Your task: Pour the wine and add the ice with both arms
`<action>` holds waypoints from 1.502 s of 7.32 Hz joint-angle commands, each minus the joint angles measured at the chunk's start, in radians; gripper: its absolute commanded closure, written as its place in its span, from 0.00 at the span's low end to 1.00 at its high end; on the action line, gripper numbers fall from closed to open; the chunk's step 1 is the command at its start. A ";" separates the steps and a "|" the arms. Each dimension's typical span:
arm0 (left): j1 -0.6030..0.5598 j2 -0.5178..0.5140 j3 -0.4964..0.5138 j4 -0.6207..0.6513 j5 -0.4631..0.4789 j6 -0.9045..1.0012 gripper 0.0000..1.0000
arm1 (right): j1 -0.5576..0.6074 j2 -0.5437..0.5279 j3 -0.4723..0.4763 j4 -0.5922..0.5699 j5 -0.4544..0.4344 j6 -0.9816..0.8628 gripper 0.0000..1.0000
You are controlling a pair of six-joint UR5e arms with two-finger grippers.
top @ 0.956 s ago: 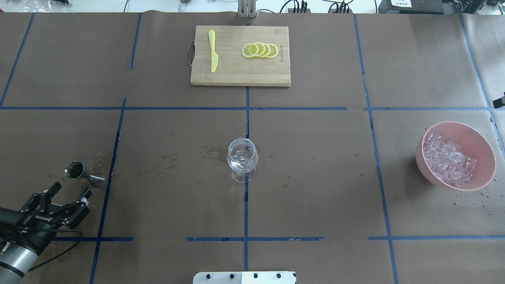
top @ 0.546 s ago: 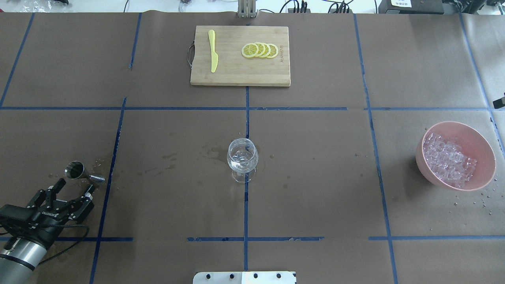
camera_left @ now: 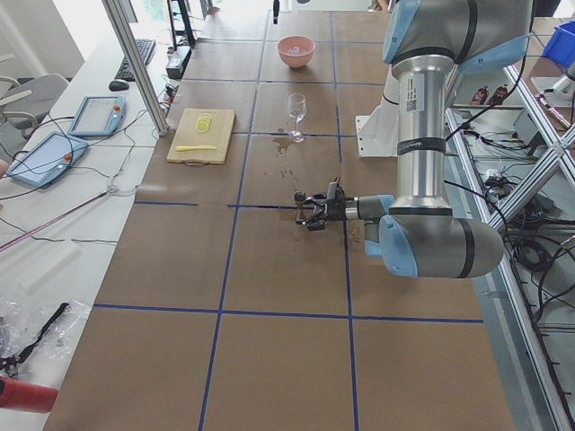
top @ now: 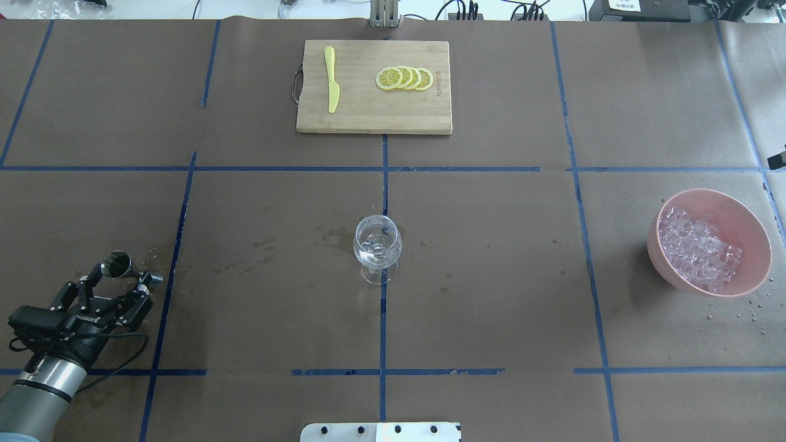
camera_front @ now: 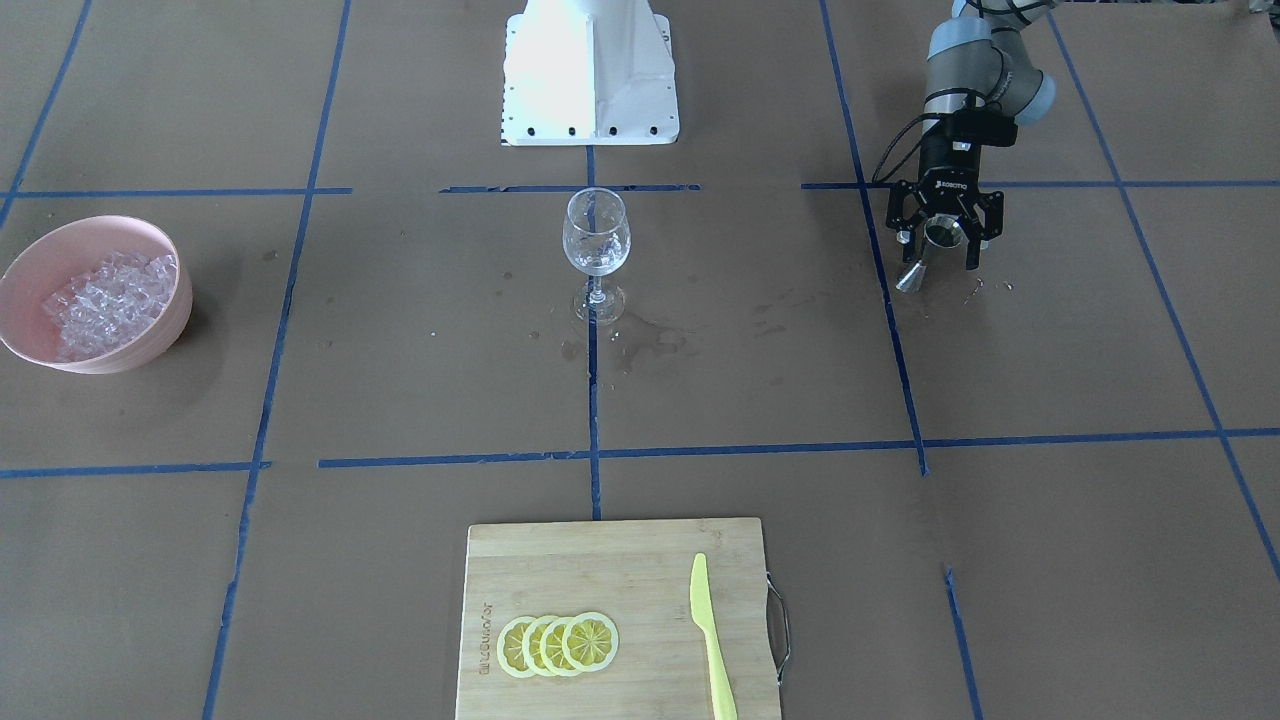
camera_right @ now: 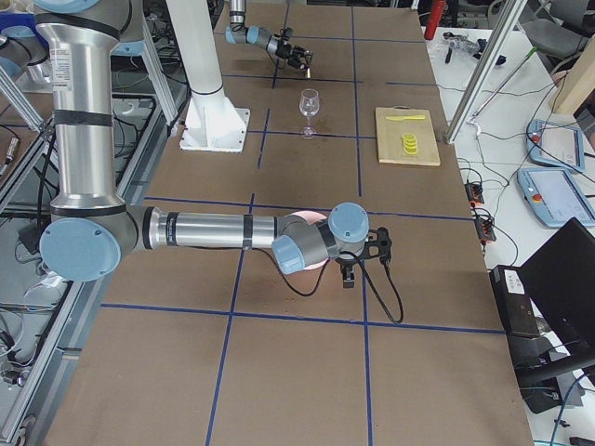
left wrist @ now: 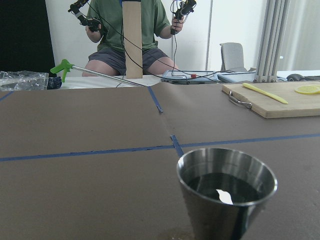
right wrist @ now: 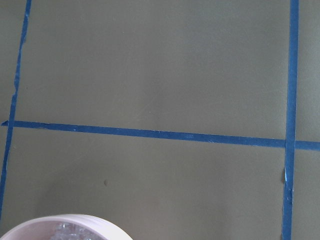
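A steel jigger (top: 116,265) stands at the near left of the table. In the left wrist view its cup (left wrist: 227,190) shows only shaded metal and a bright glint. My left gripper (top: 121,276) is open, with a finger on each side of the jigger; it also shows in the front view (camera_front: 937,250). The wine glass (top: 377,245) stands at the table's middle with a little clear liquid in it. Ice (top: 697,245) fills a pink bowl (top: 740,205) at the right. My right gripper (camera_right: 370,253) hovers past the bowl; it is open.
A bamboo cutting board (top: 374,116) with lemon slices (top: 404,78) and a yellow knife (top: 332,80) lies at the far middle. Wet stains (top: 334,236) mark the paper near the glass. The white pedestal (camera_front: 590,70) stands at the near edge.
My left gripper has moved forward to the jigger, and its open fingers now flank it. The glass, bowl and board have not moved.
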 commanded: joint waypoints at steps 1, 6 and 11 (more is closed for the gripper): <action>-0.003 -0.005 0.009 -0.001 0.000 0.003 0.27 | 0.000 -0.001 0.009 0.000 0.000 0.000 0.00; -0.009 -0.033 -0.005 -0.015 0.002 0.081 1.00 | 0.000 -0.002 0.013 -0.001 0.000 0.000 0.00; -0.052 -0.041 -0.175 -0.072 -0.087 0.226 1.00 | 0.000 0.004 0.015 0.002 -0.005 -0.006 0.00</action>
